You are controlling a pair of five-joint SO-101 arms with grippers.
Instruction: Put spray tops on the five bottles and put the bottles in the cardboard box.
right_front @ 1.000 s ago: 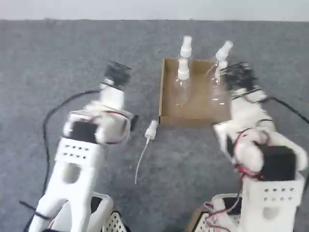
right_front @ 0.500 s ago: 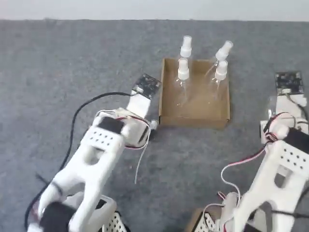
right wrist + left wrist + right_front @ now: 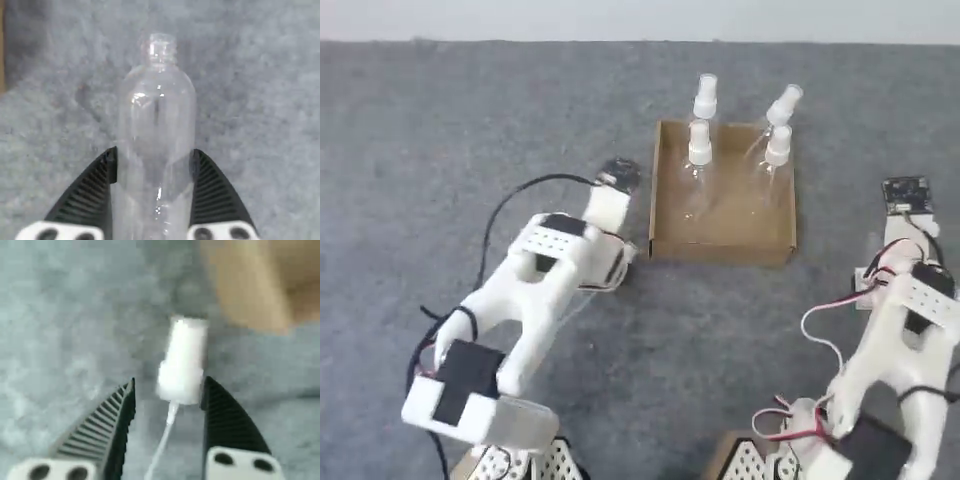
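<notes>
A white spray top with its thin tube lies on the grey carpet by the cardboard box's near left corner. My left gripper is open around it, one finger close against the top and the other apart from it. In the high view the left arm covers most of the spray top. A clear bottle with no cap lies on the carpet to the right of the box. My right gripper is shut on the bottle's body. Several capped bottles stand at the box.
The box's cardboard wall is close beyond the spray top. The right arm stands right of the box. Cables trail from both arms. Open grey carpet lies to the left and between the arms.
The left arm swung right and came down over the spray top. The right arm left the box, moved right, and lowered onto the uncapped bottle.
</notes>
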